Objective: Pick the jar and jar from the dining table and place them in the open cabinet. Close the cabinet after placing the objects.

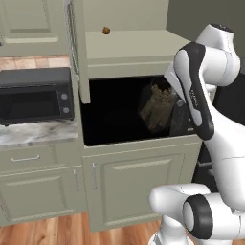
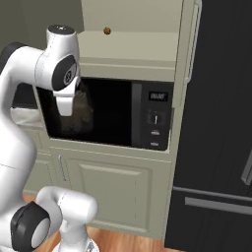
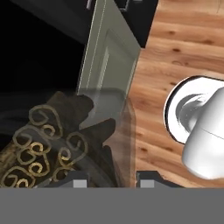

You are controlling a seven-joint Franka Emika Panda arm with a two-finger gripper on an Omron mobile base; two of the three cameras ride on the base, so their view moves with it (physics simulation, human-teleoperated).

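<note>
Jar (image 1: 158, 107) sits clamped in the narrowed gripper (image 3: 109, 181), carried in front of the dark microwave below the open cabinet, tilted with its long axis leaning rather than upright. We judge it needs righting over the cabinet floor before release. Hand view shows glass wall and scrolled contents between the fingertips (image 3: 78, 183); right base view shows jar (image 2: 78, 115) behind the wrist, near the microwave's left side.

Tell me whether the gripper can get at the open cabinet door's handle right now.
Probably not yet. The gripper is shut on a jar in front of the dark microwave below the cabinet opening, so it isn't free. The door stands swung out at the opening's left, nothing blocking its handle; it should release first.
</note>
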